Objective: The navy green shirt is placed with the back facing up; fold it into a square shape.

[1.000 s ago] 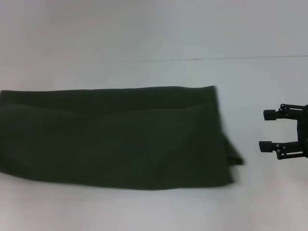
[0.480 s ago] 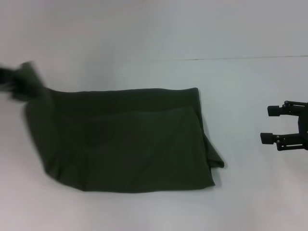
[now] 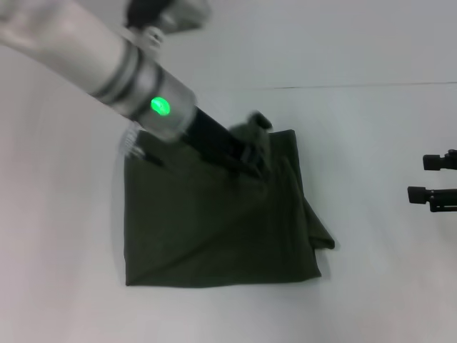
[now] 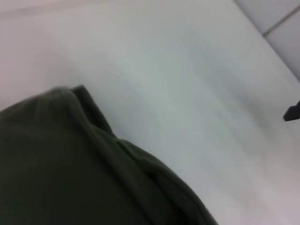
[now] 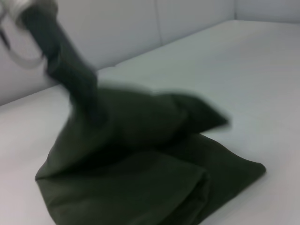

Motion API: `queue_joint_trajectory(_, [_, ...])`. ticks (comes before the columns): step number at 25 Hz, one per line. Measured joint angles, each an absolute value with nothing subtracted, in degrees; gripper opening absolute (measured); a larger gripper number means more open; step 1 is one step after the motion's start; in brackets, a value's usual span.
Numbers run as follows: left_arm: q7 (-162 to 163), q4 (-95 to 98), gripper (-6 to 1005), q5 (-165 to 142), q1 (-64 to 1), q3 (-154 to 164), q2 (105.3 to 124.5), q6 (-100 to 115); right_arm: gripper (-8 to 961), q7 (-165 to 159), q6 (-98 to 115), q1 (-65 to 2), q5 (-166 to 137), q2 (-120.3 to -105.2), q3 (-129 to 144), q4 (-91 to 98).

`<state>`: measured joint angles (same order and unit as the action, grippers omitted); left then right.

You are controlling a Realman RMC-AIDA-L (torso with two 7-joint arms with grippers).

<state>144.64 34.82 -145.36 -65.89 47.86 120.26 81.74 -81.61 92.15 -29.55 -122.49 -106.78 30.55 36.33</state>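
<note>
White table [image 3: 371, 300] under navy green shirt [image 3: 214, 229]

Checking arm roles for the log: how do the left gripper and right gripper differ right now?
Left gripper is over the far right part of the navy green shirt, cloth bunched at it; right gripper is off the cloth at the table's right edge. Right gripper's fingers are apart and empty; the left's are hidden. Both are black.

The scene was lit evenly and softly, and only faint shadows were cast on the pale bench [image 3: 371, 286]. The left arm [image 3: 107, 57] was smeared by motion blur in the head view. Both wrist views were rendered soft, and the shirt [image 5: 140, 154] was blurred.
</note>
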Motion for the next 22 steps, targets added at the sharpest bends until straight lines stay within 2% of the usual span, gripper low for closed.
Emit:
queue_joint_trajectory(5, [143.36, 29.40, 84, -141.99, -64.73, 47.41, 123.15, 74.56, 907, -84.01, 90.46, -30.11, -122.52, -106.30, 30.78, 36.40])
queue_joint_trajectory(7, [141.50, 29.48, 106, -137.74, -63.36, 47.19, 123.73, 74.11, 907, -84.41, 90.12, -30.29, -122.52, -106.19, 30.84, 36.40])
queue_joint_trajectory(9, [139.84, 30.13, 205, -134.21, -62.36, 47.18, 123.60, 74.98, 907, -84.54, 89.96, -30.35, -122.52, -106.15, 30.74, 36.40])
queue_joint_trajectory(12, [137.34, 35.89, 353, -128.36, -59.14, 46.32, 122.44, 79.68, 907, -84.64, 89.74, -30.39, -122.42, -106.15, 30.45, 36.40])
queue_joint_trajectory(16, [123.09, 41.70, 441, -114.54, -51.41, 43.43, 121.61, 86.01, 907, -84.83, 90.17, -30.65, -121.67, -106.31, 28.81, 36.39])
queue_joint_trajectory(19, [106.61, 41.35, 506, -105.81, -44.65, 43.10, 121.65, 88.20, 907, -85.10, 90.98, -30.99, -119.17, -106.58, 27.58, 36.91])
queue_joint_trajectory(22, [94.75, 40.19, 572, -102.98, -39.36, 43.10, 122.26, 88.56, 907, -85.08, 90.94, -31.38, -115.74, -107.48, 27.23, 37.80])
